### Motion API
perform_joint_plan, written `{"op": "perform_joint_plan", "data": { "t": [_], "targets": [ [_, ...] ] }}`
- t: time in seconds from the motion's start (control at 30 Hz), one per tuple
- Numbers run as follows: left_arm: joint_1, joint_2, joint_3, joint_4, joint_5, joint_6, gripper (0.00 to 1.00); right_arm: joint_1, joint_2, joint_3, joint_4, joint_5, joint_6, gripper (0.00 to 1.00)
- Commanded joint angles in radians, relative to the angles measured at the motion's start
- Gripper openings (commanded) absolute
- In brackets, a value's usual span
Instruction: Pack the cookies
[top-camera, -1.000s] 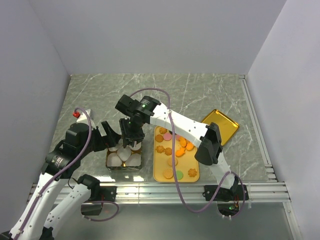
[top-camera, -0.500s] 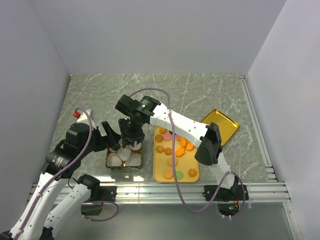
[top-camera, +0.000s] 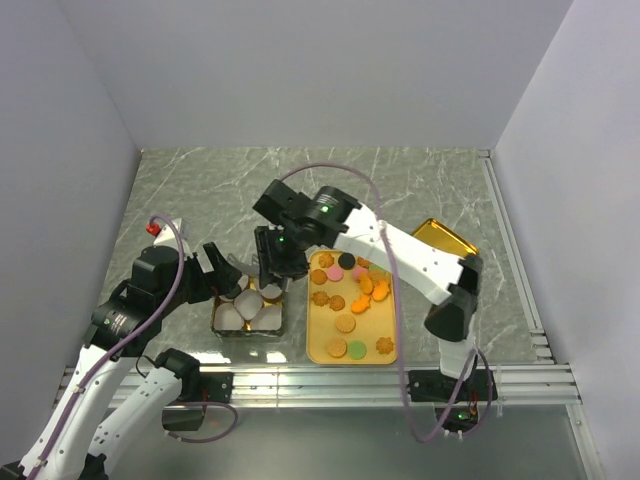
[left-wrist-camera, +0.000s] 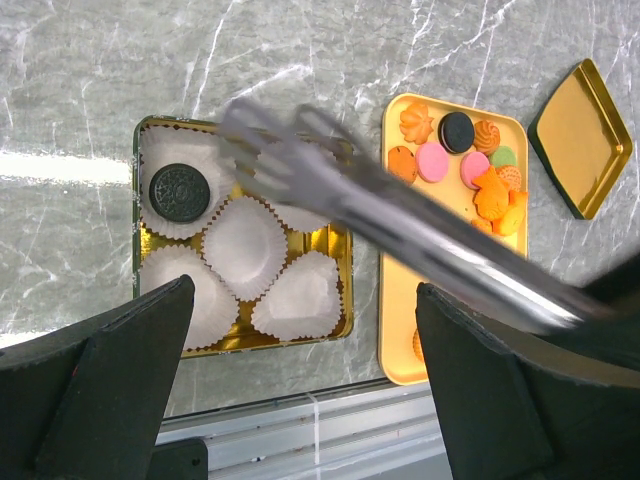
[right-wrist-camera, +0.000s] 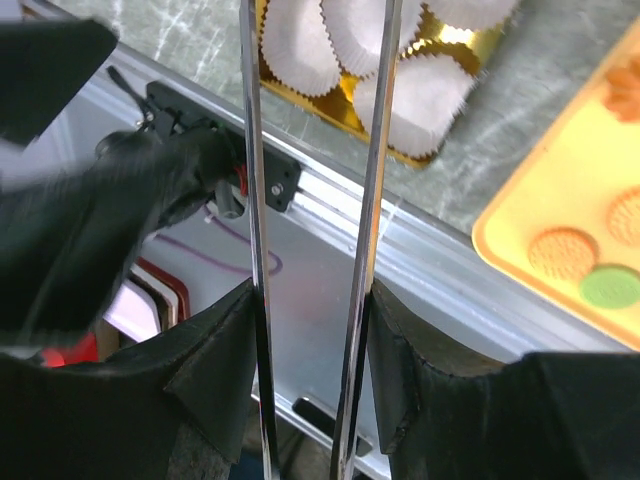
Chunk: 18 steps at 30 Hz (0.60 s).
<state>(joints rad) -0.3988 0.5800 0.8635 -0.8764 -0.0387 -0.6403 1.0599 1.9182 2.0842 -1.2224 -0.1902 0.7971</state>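
Note:
The cookies (top-camera: 350, 288) lie loose on an orange tray (top-camera: 315, 350); in the left wrist view these cookies (left-wrist-camera: 470, 170) are pink, green, orange and dark. One dark cookie (left-wrist-camera: 180, 191) sits in a paper cup in the gold box (left-wrist-camera: 345, 270). My right gripper (top-camera: 272, 262) is part open around metal tongs (left-wrist-camera: 400, 230), whose blurred tips reach over the box with nothing showing between them. In the right wrist view the tongs (right-wrist-camera: 375, 200) run between the right gripper (right-wrist-camera: 310, 330) pads. My left gripper (top-camera: 225, 270) hangs open beside the box (top-camera: 247, 312), holding nothing.
A gold lid (top-camera: 445, 245) lies on the marble to the right of the tray, also in the left wrist view as the lid (left-wrist-camera: 580, 135). Aluminium rails (top-camera: 320, 380) run along the near edge. A small red-topped object (top-camera: 153, 228) sits at the left wall.
My right arm has swung to the right, and the tongs have drawn back from over the box's middle toward its right side. The left arm has stayed put.

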Motion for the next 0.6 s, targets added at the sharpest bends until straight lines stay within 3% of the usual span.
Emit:
{"op": "perform_joint_plan", "data": {
  "t": [0.0, 0.23, 0.37, 0.57],
  "targets": [
    [-0.002, 0.003, 0.0, 0.034, 0.0, 0.001, 1.0, -0.008, -0.117, -0.041, 0.003, 0.057, 0.025, 0.51],
    [-0.002, 0.006, 0.0, 0.034, -0.001, -0.001, 0.99, -0.014, -0.263, -0.159, -0.064, 0.147, 0.024, 0.51],
    [-0.002, 0.011, 0.0, 0.036, 0.0, 0.001, 1.0, -0.063, -0.384, -0.367, -0.086, 0.224, 0.013, 0.51],
    [-0.002, 0.018, -0.001, 0.036, 0.008, 0.005, 1.0, -0.205, -0.632, -0.674, -0.032, 0.221, 0.028, 0.51]
  ]
}}
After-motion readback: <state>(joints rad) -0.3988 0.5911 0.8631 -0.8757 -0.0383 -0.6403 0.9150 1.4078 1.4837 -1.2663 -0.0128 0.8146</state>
